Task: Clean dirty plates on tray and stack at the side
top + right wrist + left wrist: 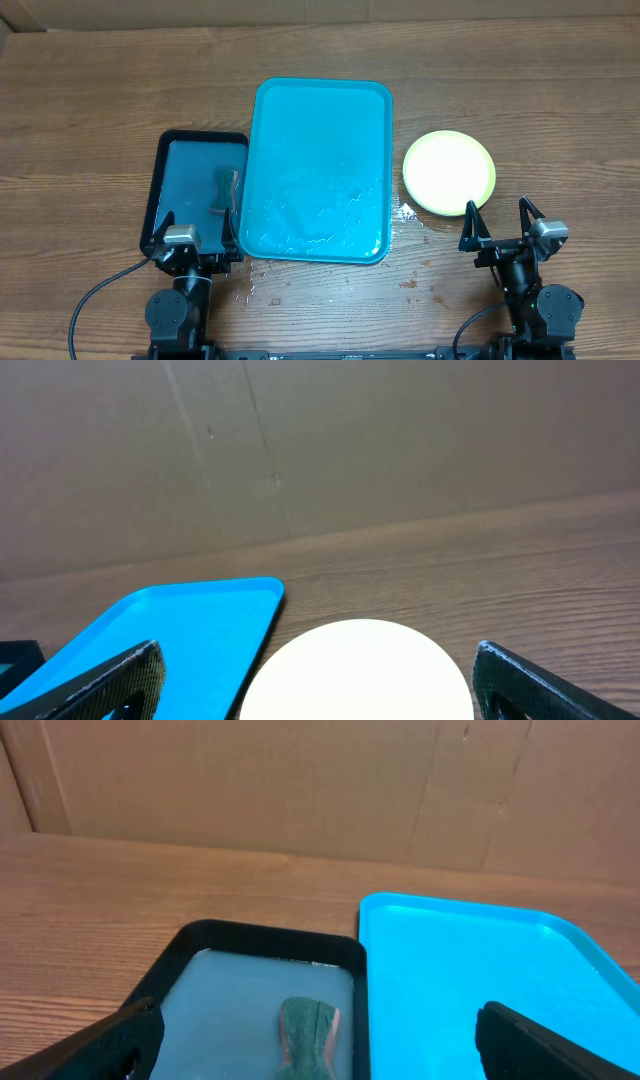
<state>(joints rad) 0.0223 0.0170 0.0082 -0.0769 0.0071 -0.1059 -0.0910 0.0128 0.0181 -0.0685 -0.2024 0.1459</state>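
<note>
Wood-grain table (100, 120) is seen across all three views, closed off at the far side by a plain cardboard wall (300, 780). At the middle of the table the cyan tray (322, 82) is laid lengthwise away from the arms; its floor is marked with a film of water and droplets (330, 215), thickest toward the near edge, and a few wet spots are also seen on the wood by its near right corner. Just to its left, touching or almost touching, a smaller black tray (160, 180) is set, filled with what looks like shallow water, with a small green-and-pink sponge (226, 190) lying in it.

To the right of the cyan tray, apart from it, the plates (449, 171) are seen only as one round shape with a yellow-green rim and a pale, unmarked centre. How many are piled there cannot be told, and the near part is cut off in the right wrist view.

The left gripper (198, 228) is held at the near end of the black tray, fingers spread wide and holding nothing. The right gripper (497, 225) is held just short of the plates, likewise spread and unloaded. Both arms are cut off by the bottom edge of the overhead view.
</note>
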